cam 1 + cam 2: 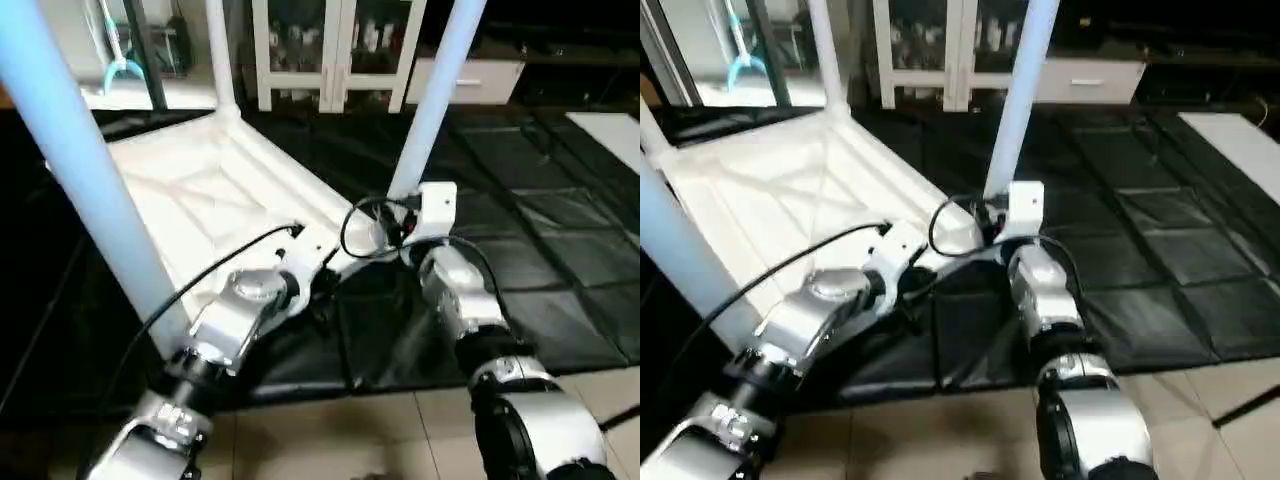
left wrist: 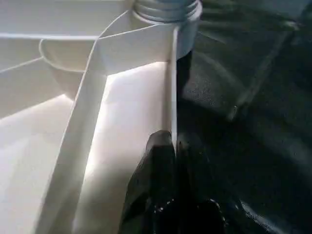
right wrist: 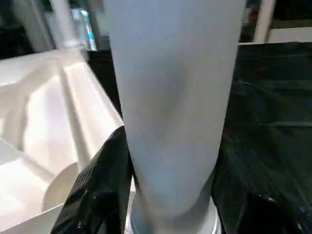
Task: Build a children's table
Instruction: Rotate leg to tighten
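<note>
The children's table top [image 1: 200, 190] lies upside down on the black mat, ribbed underside up. Four white legs stand upright in its corner sockets: one close at the left [image 1: 80, 170], one at each far corner [image 1: 220, 50], one at the near right corner [image 1: 430, 110]. My right gripper [image 3: 170, 161] is shut around the foot of that right leg [image 3: 170, 97], with a black finger [image 3: 102, 190] pressed to its side just above the socket. My left gripper [image 2: 175, 151] is shut on the top's thin rim wall [image 2: 173, 87], a short way from the same corner.
A white glass-door cabinet [image 1: 330, 50] and a low white drawer unit [image 1: 470, 80] stand behind the mat [image 1: 540, 200]. Light floor tiles [image 1: 350, 440] run along the near edge. A white board [image 1: 610, 130] lies at the far right. Black cables loop over both wrists.
</note>
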Available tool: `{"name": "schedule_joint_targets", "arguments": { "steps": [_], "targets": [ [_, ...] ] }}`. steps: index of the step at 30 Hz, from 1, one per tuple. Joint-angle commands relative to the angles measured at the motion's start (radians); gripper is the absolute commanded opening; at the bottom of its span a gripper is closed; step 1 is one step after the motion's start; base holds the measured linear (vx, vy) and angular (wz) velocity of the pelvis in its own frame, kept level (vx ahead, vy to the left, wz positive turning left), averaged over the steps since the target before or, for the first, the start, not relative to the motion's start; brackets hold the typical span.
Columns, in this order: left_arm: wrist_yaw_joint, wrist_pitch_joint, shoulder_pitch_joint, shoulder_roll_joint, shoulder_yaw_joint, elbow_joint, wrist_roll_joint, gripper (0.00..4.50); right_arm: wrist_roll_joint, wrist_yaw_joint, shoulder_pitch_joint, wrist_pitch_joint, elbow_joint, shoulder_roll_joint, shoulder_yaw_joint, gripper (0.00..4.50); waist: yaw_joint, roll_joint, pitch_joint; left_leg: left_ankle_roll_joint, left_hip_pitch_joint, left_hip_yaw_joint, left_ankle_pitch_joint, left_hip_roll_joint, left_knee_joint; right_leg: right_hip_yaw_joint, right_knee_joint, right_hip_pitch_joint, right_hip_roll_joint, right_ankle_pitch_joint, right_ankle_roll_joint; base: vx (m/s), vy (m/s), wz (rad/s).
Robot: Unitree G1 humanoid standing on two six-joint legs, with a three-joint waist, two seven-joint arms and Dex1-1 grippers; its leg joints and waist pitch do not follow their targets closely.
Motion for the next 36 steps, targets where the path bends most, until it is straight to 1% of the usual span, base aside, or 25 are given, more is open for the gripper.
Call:
{"name": "schedule_joint_targets", "arguments": {
  "steps": [1,2,3,4,6,7,8,9,10,11,14,15,16,17,18,20,22,23,26,28,31,32,33,35,36],
  "targets": [
    [-0.032,-0.051,0.015,0.035,-0.012,-0.038,0.011,0.0,0.026,0.189,0.043,0.018,0.033,0.012,0.043,2.22,-0.003,0.013,-0.054,0.039,-0.002,0.007,-0.301,-0.006,-0.073,0.026,-0.1,0.052,-0.044,-0.319,-0.151,0.0,0.0,0.0],
    [-0.079,-0.066,0.05,0.082,-0.016,-0.072,0.003,0.0,0.015,0.225,0.044,0.001,0.016,-0.035,0.05,2.43,-0.004,0.013,-0.054,0.046,-0.005,0.008,-0.287,-0.003,-0.073,0.028,-0.095,0.054,-0.044,-0.277,-0.175,0.0,0.0,0.0],
    [-0.127,-0.096,0.08,0.122,-0.023,-0.104,-0.004,0.0,0.024,0.266,0.044,0.003,0.002,-0.066,0.045,2.43,-0.004,0.012,-0.054,0.049,-0.007,0.009,-0.278,-0.005,-0.072,0.028,-0.094,0.057,-0.045,-0.265,-0.182,0.0,0.0,0.0],
    [-0.16,-0.118,0.101,0.15,-0.029,-0.126,-0.009,0.0,0.031,0.296,0.045,0.005,-0.007,-0.085,0.041,2.6,-0.008,0.012,-0.054,0.057,-0.014,0.008,-0.261,-0.005,-0.072,0.029,-0.09,0.064,-0.047,-0.242,-0.195,0.0,0.0,0.0],
    [-0.255,-0.182,0.175,0.234,-0.021,-0.202,-0.036,0.0,0.04,0.413,0.041,0.004,-0.031,-0.16,0.042,2.69,-0.012,0.018,-0.055,0.063,-0.01,0.008,-0.255,-0.001,-0.071,0.031,-0.088,0.061,-0.049,-0.231,-0.215,0.0,0.0,0.0],
    [-0.28,-0.199,0.205,0.263,-0.011,-0.227,-0.047,0.0,0.039,0.454,0.038,0.003,-0.039,-0.191,0.045,2.82,-0.013,0.017,-0.054,0.068,-0.01,0.007,-0.254,0.001,-0.071,0.03,-0.085,0.063,-0.048,-0.22,-0.228,0.0,0.0,0.0],
    [-0.292,-0.218,0.227,0.285,-0.001,-0.242,-0.05,0.0,0.025,0.491,0.038,-0.008,-0.044,-0.218,0.057,2.93,-0.014,0.019,-0.052,0.071,-0.011,0.008,-0.253,0.001,-0.073,0.03,-0.085,0.063,-0.047,-0.218,-0.231,0.0,0.0,0.0],
    [-0.327,-0.222,0.26,0.324,0.008,-0.265,-0.063,0.0,0.008,0.575,0.041,-0.021,-0.058,-0.257,0.079,3.04,-0.017,0.022,-0.052,0.075,-0.006,0.011,-0.242,0.002,-0.071,0.031,-0.084,0.059,-0.045,-0.196,-0.243,0.0,0.0,0.0],
    [-0.33,-0.22,0.263,0.328,0.009,-0.267,-0.064,0.0,0.007,0.582,0.041,-0.021,-0.06,-0.26,0.08,3.11,-0.016,0.026,-0.054,0.076,-0.004,0.011,-0.232,0.003,-0.069,0.031,-0.08,0.061,-0.045,-0.174,-0.256,0.0,0.0,0.0],
    [-0.345,-0.214,0.273,0.341,0.011,-0.276,-0.071,0.0,0.006,0.61,0.043,-0.02,-0.066,-0.269,0.084,3.11,-0.016,0.025,-0.051,0.079,-0.003,0.014,-0.221,0.003,-0.071,0.032,-0.08,0.059,-0.043,-0.156,-0.264,0.0,0.0,0.0],
    [-0.37,-0.207,0.303,0.371,0.022,-0.32,-0.103,0.0,0.059,0.747,0.045,0.02,-0.098,-0.284,0.083,3.11,-0.016,0.025,-0.054,0.088,-0.001,0.014,-0.205,0.004,-0.069,0.033,-0.074,0.065,-0.044,-0.117,-0.284,0.0,0.0,0.0],
    [-0.37,-0.207,0.304,0.372,0.022,-0.321,-0.104,0.0,0.06,0.751,0.045,0.02,-0.099,-0.284,0.083,3.11,-0.016,0.019,-0.056,0.092,-0.001,0.016,-0.203,0.004,-0.068,0.033,-0.074,0.064,-0.044,-0.117,-0.284,0.0,0.0,0.0],
    [-0.365,-0.209,0.305,0.373,0.024,-0.322,-0.104,0.0,0.064,0.771,0.049,0.016,-0.106,-0.282,0.087,3.11,-0.014,0.021,-0.054,0.094,0.001,0.016,-0.202,0.004,-0.068,0.033,-0.075,0.062,-0.045,-0.127,-0.285,0.0,0.0,0.0],
    [-0.362,-0.212,0.305,0.374,0.025,-0.321,-0.104,0.0,0.07,0.787,0.052,0.023,-0.111,-0.279,0.09,2.87,-0.013,0.021,-0.054,0.093,0.001,0.016,-0.2,0.004,-0.068,0.033,-0.075,0.063,-0.046,-0.132,-0.284,0.0,0.0,0.0],
    [-0.358,-0.214,0.304,0.369,0.026,-0.321,-0.102,0.0,0.081,0.795,0.052,0.039,-0.108,-0.269,0.091,2.81,-0.01,0.018,-0.054,0.09,0.001,0.017,-0.198,0.003,-0.067,0.034,-0.076,0.063,-0.046,-0.152,-0.278,0.0,0.0,0.0],
    [-0.355,-0.215,0.302,0.365,0.026,-0.322,-0.101,0.0,0.082,0.796,0.053,0.045,-0.1,-0.261,0.095,2.81,-0.006,0.016,-0.055,0.085,0.003,0.017,-0.201,0.004,-0.067,0.034,-0.077,0.061,-0.047,-0.172,-0.27,0.0,0.0,0.0],
    [-0.354,-0.216,0.302,0.363,0.025,-0.322,-0.101,0.0,0.081,0.8,0.053,0.046,-0.097,-0.258,0.098,2.62,-0.002,0.018,-0.054,0.08,0.003,0.017,-0.201,0.004,-0.067,0.035,-0.077,0.061,-0.048,-0.18,-0.266,0.0,0.0,0.0],
    [-0.35,-0.21,0.3,0.361,0.025,-0.327,-0.103,0.0,0.071,0.786,0.055,0.04,-0.088,-0.246,0.101,2.49,0.0,0.017,-0.057,0.076,0.002,0.016,-0.189,0.003,-0.066,0.035,-0.075,0.063,-0.048,-0.172,-0.263,0.0,0.0,0.0],
    [-0.347,-0.201,0.297,0.364,0.025,-0.331,-0.11,0.0,0.057,0.77,0.055,0.038,-0.077,-0.232,0.098,2.39,-0.001,0.018,-0.057,0.076,0.0,0.016,-0.179,0.003,-0.066,0.034,-0.072,0.064,-0.048,-0.16,-0.263,0.0,0.0,0.0],
    [-0.341,-0.194,0.294,0.365,0.026,-0.329,-0.109,0.0,0.051,0.762,0.061,0.037,-0.078,-0.227,0.099,2.2,-0.001,0.019,-0.057,0.073,0.001,0.016,-0.184,0.002,-0.065,0.035,-0.074,0.063,-0.048,-0.168,-0.261,0.0,0.0,0.0],
    [-0.331,-0.175,0.283,0.359,0.028,-0.319,-0.102,0.0,0.045,0.693,0.066,0.045,-0.073,-0.211,0.091,2.02,-0.001,0.02,-0.056,0.063,0.001,0.015,-0.2,0.001,-0.066,0.035,-0.077,0.062,-0.048,-0.2,-0.253,0.0,0.0,0.0],
    [-0.318,-0.163,0.272,0.348,0.027,-0.311,-0.099,0.0,0.037,0.634,0.068,0.053,-0.064,-0.197,0.089,1.96,-0.003,0.018,-0.055,0.057,0.001,0.016,-0.212,0.0,-0.066,0.035,-0.079,0.061,-0.047,-0.219,-0.248,0.0,0.0,0.0],
    [-0.311,-0.157,0.266,0.341,0.026,-0.307,-0.098,0.0,0.032,0.604,0.068,0.057,-0.058,-0.191,0.088,1.95,-0.002,0.019,-0.053,0.054,0.003,0.016,-0.218,0.001,-0.066,0.035,-0.08,0.058,-0.047,-0.234,-0.243,0.0,0.0,0.0],
    [-0.272,-0.108,0.238,0.303,0.024,-0.288,-0.092,0.0,0.009,0.485,0.072,0.073,-0.034,-0.163,0.087,1.95,-0.005,0.016,-0.051,0.033,0.004,0.014,-0.24,-0.002,-0.067,0.035,-0.086,0.055,-0.047,-0.302,-0.217,0.0,0.0,0.0],
    [-0.272,-0.108,0.238,0.303,0.024,-0.288,-0.092,0.0,0.009,0.485,0.072,0.073,-0.034,-0.163,0.087,1.94,-0.005,0.017,-0.051,0.027,0.005,0.014,-0.251,-0.002,-0.067,0.035,-0.087,0.054,-0.047,-0.321,-0.21,0.0,0.0,0.0]
  ]
}}
